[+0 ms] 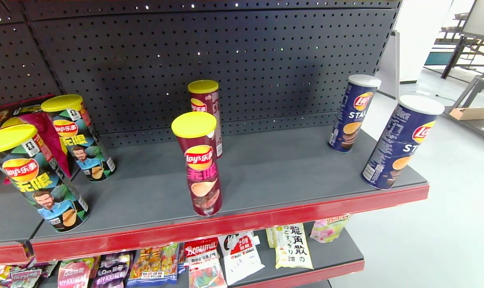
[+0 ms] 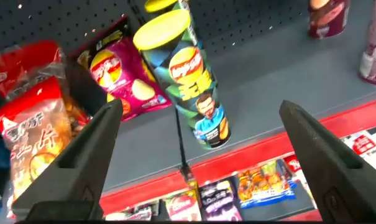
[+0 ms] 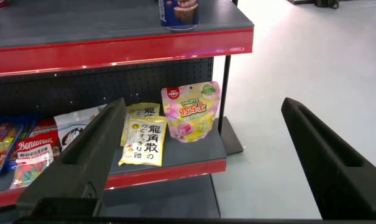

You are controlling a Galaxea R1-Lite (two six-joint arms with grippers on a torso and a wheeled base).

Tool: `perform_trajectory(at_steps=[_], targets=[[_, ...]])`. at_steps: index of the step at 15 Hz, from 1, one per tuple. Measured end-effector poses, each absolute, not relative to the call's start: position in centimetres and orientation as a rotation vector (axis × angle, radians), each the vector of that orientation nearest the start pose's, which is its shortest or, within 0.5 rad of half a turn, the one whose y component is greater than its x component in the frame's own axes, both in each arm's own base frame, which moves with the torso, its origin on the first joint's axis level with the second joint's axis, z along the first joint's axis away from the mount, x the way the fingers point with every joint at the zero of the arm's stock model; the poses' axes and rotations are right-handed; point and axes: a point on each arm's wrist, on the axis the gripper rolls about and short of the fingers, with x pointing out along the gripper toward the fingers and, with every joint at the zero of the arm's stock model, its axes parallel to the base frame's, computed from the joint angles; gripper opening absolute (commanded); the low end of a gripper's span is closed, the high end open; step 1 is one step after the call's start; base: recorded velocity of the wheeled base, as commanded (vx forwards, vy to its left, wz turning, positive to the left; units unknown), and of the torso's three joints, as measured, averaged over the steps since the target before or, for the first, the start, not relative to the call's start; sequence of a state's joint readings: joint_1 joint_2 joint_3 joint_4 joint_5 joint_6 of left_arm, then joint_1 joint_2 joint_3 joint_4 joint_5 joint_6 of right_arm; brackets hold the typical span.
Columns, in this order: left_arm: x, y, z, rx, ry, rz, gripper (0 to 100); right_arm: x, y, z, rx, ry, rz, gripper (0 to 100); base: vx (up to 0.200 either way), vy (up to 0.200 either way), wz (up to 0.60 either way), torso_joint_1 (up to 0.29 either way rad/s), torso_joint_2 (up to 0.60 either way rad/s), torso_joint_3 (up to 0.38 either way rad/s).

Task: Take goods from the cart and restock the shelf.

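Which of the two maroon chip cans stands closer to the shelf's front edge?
The front maroon can, almost at the red edge; the other maroon can stands behind it.

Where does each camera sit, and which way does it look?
Head view: on the head, facing down at grey red-edged shelf.
Left wrist view: on left arm, past open left gripper, at yellow-lidded green-black can.
Right wrist view: on right arm, past open right gripper, at pink pouch on lower shelf.
Head and left wrist views share that can.

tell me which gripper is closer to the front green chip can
Left. The left gripper faces the front green can straight ahead; the right gripper is down by the right end of the shelf.
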State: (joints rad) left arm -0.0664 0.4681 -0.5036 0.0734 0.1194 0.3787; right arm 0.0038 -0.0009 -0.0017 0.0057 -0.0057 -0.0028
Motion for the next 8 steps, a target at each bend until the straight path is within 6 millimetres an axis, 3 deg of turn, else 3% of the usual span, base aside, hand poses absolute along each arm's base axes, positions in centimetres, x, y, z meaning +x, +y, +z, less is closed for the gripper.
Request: perform_trajectory(at_steps=[3, 8], targets=[[0.4, 0.3, 20.8, 0.38, 0.051, 0.058, 100, -2.3, 0.0, 7.5, -0.002, 0.003, -0.002, 100, 0.0, 0.0, 0.0, 0.0, 0.0, 0.0], [-0.4, 0.3, 17.6, 0.275, 0.076, 0.062, 100, -2.3, 0.0, 7.5, -0.009, 0.004, 0.001, 100, 0.0, 0.0, 0.0, 0.0, 0.0, 0.0]])
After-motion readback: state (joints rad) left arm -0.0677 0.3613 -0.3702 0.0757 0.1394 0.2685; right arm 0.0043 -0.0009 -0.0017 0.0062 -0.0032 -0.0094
